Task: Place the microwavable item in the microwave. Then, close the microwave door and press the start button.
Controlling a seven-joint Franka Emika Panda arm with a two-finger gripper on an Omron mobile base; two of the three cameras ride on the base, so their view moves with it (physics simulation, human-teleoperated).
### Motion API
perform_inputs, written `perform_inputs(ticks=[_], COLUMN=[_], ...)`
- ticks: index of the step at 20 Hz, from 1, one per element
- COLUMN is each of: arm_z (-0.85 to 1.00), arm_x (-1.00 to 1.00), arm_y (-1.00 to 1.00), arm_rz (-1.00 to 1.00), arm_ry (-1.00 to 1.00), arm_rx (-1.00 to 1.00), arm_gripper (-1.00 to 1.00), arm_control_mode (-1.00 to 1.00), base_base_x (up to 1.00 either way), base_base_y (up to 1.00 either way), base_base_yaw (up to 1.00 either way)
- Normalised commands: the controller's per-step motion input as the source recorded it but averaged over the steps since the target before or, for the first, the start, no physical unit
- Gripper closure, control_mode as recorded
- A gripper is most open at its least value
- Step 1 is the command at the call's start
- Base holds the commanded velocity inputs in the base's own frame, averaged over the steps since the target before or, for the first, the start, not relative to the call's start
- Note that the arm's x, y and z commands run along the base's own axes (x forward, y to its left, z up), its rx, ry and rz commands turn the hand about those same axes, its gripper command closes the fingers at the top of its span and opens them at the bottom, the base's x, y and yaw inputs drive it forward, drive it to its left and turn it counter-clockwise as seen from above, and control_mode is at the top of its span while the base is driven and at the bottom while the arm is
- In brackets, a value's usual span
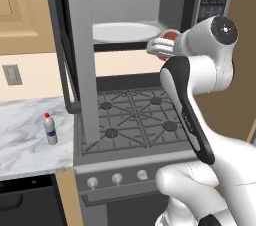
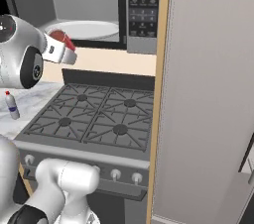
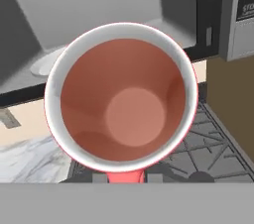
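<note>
Cup (image 3: 121, 99) in my pincer (image 1: 161, 46), clenched on it; hand view looks straight down into its mouth, fingers tucked under the lower rim. I hold it in the air in front of the microwave (image 1: 125, 0) opening, over the back of the stove (image 2: 94, 114), just short of the turntable (image 1: 125, 32)

Progress, as I judge it:
- pick-up done, cup lifted to cavity height
- cup not yet inside, not yet set on the turntable
- door (image 1: 75, 45) swung wide open, so closing is still to do
- start button on the keypad (image 2: 143, 5) still to press
Roughly a third through, the carry nearly over

Materials and shapes:
- cup: red, round, tapering to a smaller flat bottom, pale thick rim, smooth matte inside, empty
- microwave: grey steel box, plain pale interior walls; turntable a flat white disc, glossy-looking
- keypad: dark panel with rows of small buttons, legends too small to read
- door: grey frame seen edge-on, dark bar handle on its outer side
- stove: dark cast grates in four squares, row of round white knobs on the front
- surface (image 1: 25, 130): white marble with grey veins, polished; a small whitish bottle (image 1: 49, 129) with red cap stands there, well apart from the cup
</note>
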Motion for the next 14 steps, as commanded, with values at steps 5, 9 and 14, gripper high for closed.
perform_inputs(ticks=[5, 9, 14], arm_z=[0.48, 0.42, 0.08], arm_x=[0.47, 0.73, 0.82], arm_y=[0.16, 0.18, 0.02], arm_rz=[0.11, 0.11, 0.07], arm_ry=[-0.01, 0.03, 0.12], arm_rx=[-0.09, -0.12, -0.07], arm_gripper=[1.0, 1.0, 1.0], arm_control_mode=[-1.0, -1.0, -1.0], base_base_x=[0.0, 0.0, 0.0], base_base_y=[0.0, 0.0, 0.0], base_base_yaw=[0.0, 0.0, 0.0])
